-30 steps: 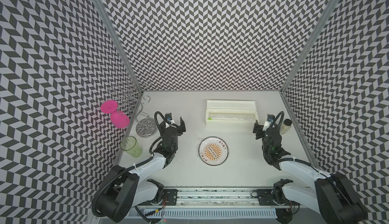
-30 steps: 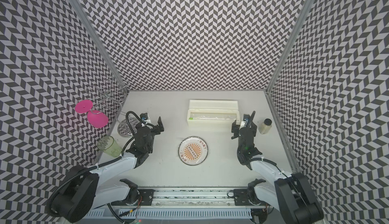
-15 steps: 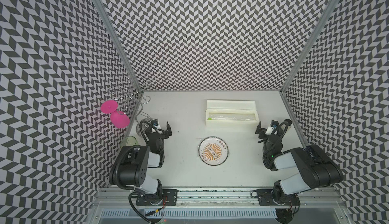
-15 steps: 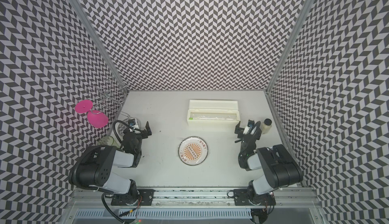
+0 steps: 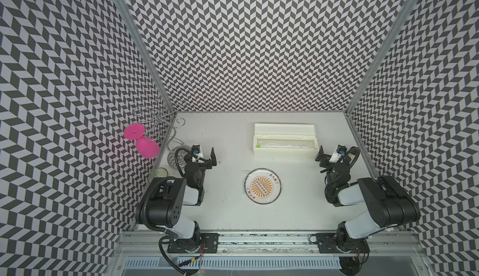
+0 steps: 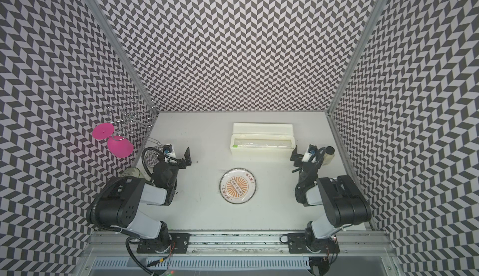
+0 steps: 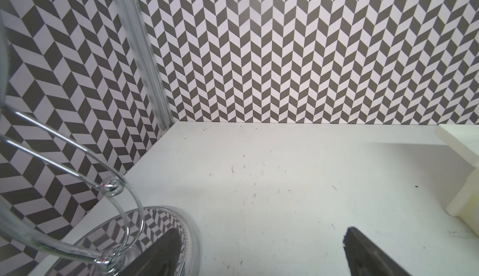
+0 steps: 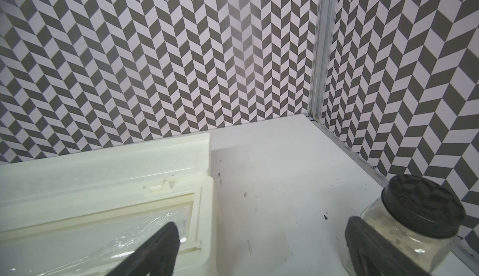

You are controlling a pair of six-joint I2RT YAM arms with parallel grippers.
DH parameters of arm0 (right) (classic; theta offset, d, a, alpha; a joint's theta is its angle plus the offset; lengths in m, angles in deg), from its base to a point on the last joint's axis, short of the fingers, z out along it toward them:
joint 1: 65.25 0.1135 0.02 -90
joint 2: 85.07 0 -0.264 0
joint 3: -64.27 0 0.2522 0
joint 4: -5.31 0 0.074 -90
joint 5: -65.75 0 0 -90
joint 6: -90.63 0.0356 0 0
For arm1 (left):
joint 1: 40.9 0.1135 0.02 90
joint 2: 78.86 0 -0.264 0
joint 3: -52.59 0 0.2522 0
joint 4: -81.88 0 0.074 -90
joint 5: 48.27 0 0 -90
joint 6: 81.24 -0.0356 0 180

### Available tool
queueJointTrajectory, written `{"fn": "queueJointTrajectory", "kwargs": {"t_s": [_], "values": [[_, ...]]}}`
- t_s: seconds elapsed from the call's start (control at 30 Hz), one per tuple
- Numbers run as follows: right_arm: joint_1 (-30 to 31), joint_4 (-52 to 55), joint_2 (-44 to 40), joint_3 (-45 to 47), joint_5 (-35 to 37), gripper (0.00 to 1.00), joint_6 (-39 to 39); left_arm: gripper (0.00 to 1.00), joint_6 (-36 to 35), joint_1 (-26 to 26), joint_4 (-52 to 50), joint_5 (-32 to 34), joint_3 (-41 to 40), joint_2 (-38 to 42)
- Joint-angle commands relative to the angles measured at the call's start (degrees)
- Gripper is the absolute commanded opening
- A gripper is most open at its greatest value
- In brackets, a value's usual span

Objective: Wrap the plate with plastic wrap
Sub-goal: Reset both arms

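Both hands stood open and empty in both top views: my left hand (image 5: 204,156) and right hand (image 5: 335,158) flanked the plate (image 5: 263,189), which lay flat on the counter (image 5: 228,217), well apart from either. Left wrist: my spread fingers (image 7: 368,256) hung above the counter. Right wrist: plastic wrap (image 8: 124,241) lay inside the dispenser box (image 8: 103,178).

Lab robot cell, we reckon, not a real kitchen. Chevron-print panels (image 5: 246,41) wall in the white tabletop (image 5: 228,132) at 9, 12 and 3 o'clock, with aluminium posts (image 5: 136,36) at the corners. At 6 o'clock we see a metal rail (image 5: 259,238) with two arms (image 5: 166,204) bolted on, side by side. Only household bits: dispenser box (image 5: 285,132), wire stand (image 5: 171,159), jar (image 8: 414,222).
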Motion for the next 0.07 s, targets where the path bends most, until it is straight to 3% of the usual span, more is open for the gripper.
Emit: {"fn": "queueJointTrajectory", "kwargs": {"t_s": [0.0, 0.03], "values": [[-0.19, -6.69, 1.01, 0.99, -0.39, 1.00, 0.23, 0.99, -0.80, 0.58, 2.02, -0.17, 0.59, 0.12], [-0.19, -6.05, 0.73, 0.86, -0.37, 1.00, 0.31, 0.99, -0.38, 1.05, 1.26, -0.53, 0.88, 0.15]]}}
